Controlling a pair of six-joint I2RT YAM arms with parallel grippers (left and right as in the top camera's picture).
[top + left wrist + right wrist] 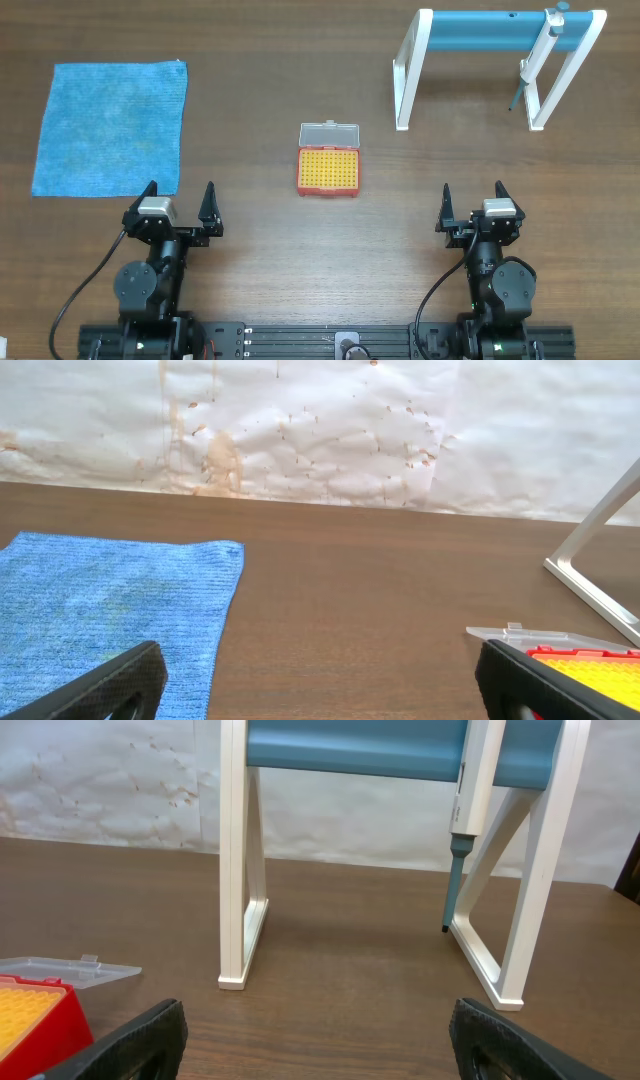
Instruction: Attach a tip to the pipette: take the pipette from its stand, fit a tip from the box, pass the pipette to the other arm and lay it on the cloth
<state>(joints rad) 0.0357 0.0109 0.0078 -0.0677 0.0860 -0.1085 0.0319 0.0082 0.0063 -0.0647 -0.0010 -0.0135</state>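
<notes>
A white pipette (538,55) with a teal lower shaft hangs on the white-and-blue stand (480,30) at the back right; in the right wrist view the pipette (470,810) hangs at the right end of the stand (350,745). The red tip box (328,170) with yellow tips and its clear lid folded back sits mid-table, also seen as the tip box (590,660) and tip box (30,1010). A blue cloth (112,128) lies at the back left, cloth (90,610). My left gripper (180,208) and right gripper (472,205) stand open near the arm bases, holding nothing.
Brown wooden tabletop (250,90) with free room between cloth, box and stand. A white papered wall (320,430) rises behind the table's far edge.
</notes>
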